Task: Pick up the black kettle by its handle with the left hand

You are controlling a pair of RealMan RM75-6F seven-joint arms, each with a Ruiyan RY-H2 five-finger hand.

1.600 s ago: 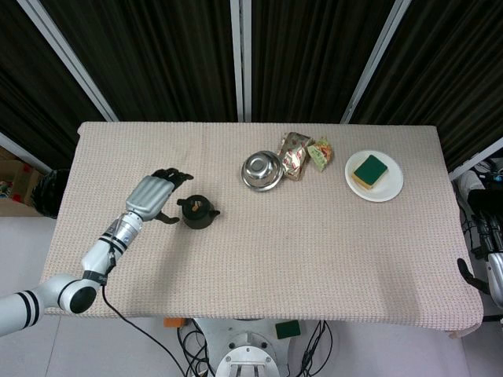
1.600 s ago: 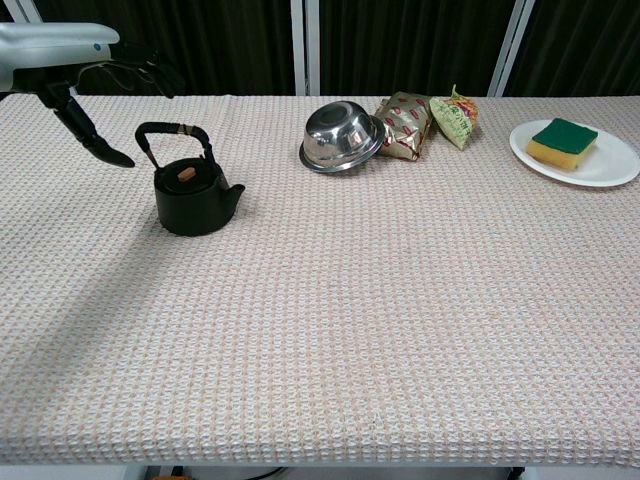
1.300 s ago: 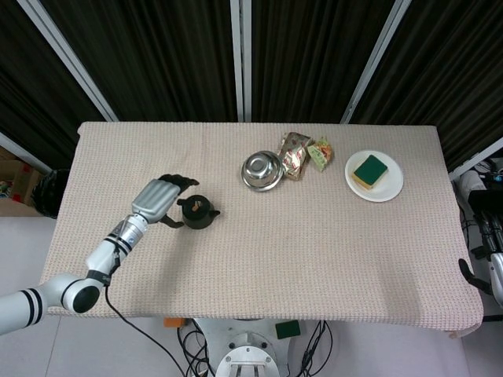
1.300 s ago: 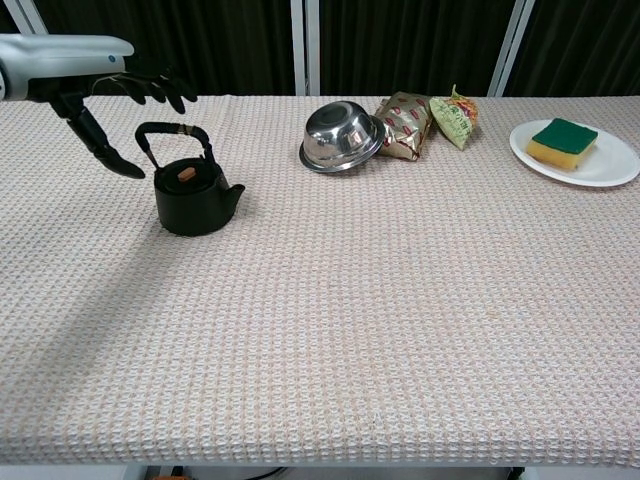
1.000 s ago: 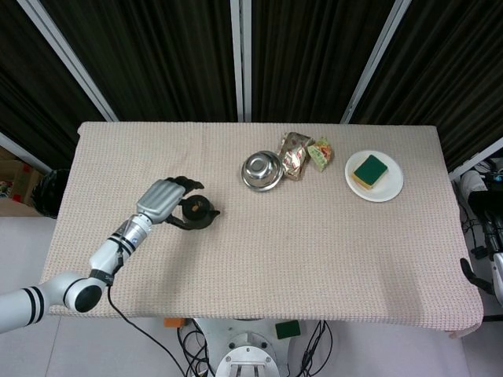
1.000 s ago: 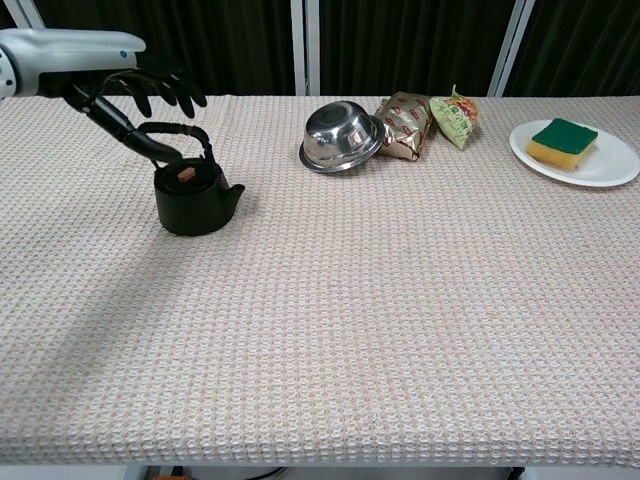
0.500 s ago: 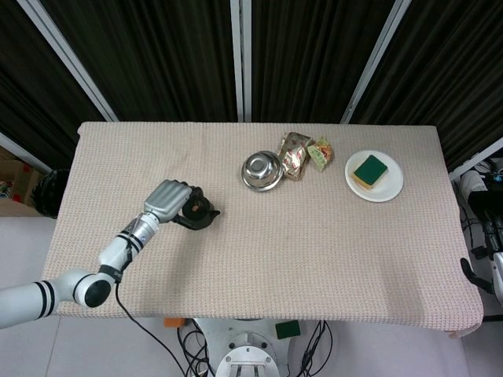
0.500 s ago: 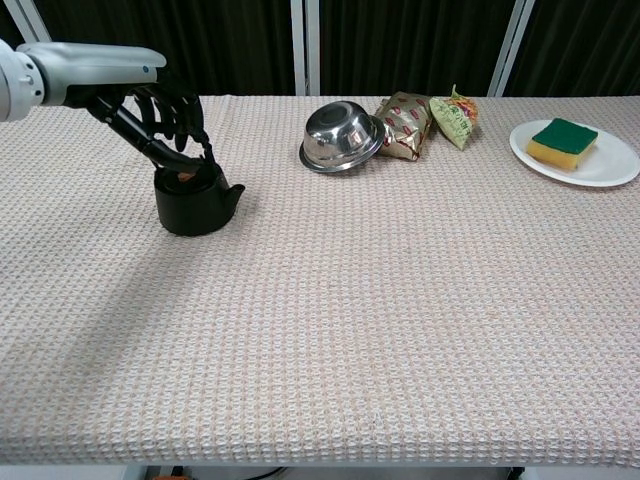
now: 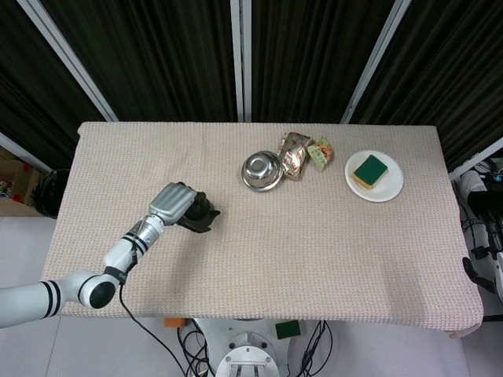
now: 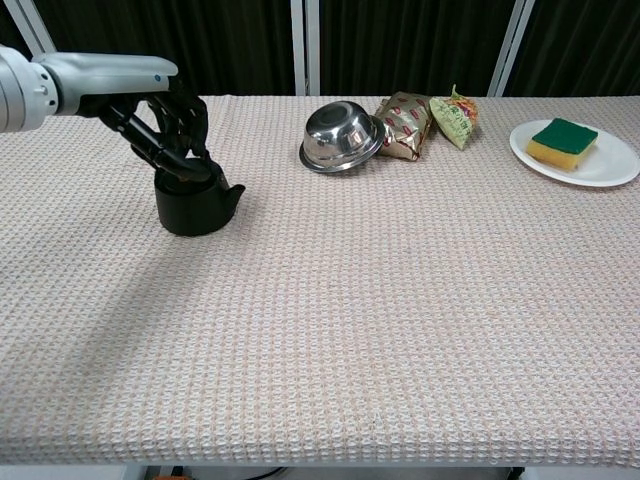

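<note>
Since the earlier frames, the left hand (image 10: 165,125) had swung in from the side and come down over the kettle (image 10: 195,205), its dark fingers (image 10: 190,130) curled around the handle on top. That kettle stood upright on the woven cloth of the table (image 10: 400,330), at the left side, spout toward the middle. From above, the left hand (image 9: 177,203) hid most of the kettle (image 9: 203,217). The right hand showed only at the right edge of the view from above.
</note>
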